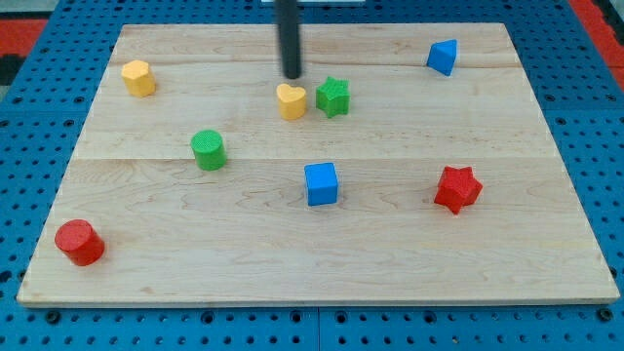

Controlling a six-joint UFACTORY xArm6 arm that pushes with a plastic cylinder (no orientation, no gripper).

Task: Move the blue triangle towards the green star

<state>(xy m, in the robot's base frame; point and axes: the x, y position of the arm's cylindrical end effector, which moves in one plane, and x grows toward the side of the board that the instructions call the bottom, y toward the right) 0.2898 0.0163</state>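
Where the pale wooden board point(322, 244) lies on blue pegboard point(29, 107), my tip point(292, 75) has no pincer.

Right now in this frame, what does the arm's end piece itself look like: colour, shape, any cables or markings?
Only a straight dark rod shows, entering from the view's top edge. It is round, plain and dark grey to black, with no visible cables, labels or markings. My tip is a blunt end with no hand or fingers. The rest of the arm is out of frame.
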